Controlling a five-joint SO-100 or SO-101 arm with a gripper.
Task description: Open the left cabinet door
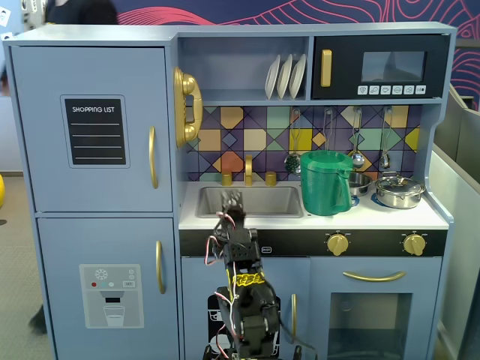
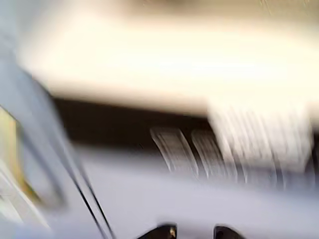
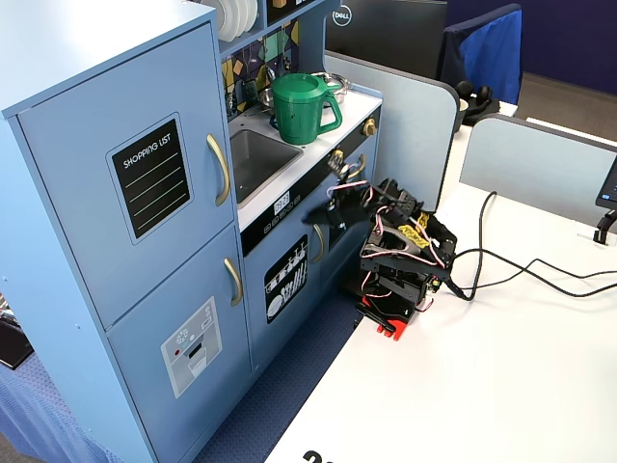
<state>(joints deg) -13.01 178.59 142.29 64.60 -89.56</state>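
Note:
The left cabinet door (image 1: 90,82) is light blue with a black "SHOPPING LIST" panel and a curved gold handle (image 1: 152,157). It is shut in both fixed views (image 3: 87,193), with the handle (image 3: 221,170) on its sink side. My gripper (image 1: 234,201) is raised in front of the sink edge, right of and below the handle and apart from it. It also shows close to the kitchen front (image 3: 321,214). The wrist view is blurred. Two dark fingertips (image 2: 162,232) stand a little apart at its bottom edge, with nothing between them.
Below is a blue door with a dispenser picture (image 1: 112,296). The small dishwasher door (image 3: 286,280) is just left of the arm. A green pitcher (image 1: 325,182) stands on the counter by the sink (image 1: 251,201). Cables (image 3: 521,270) lie on the white table.

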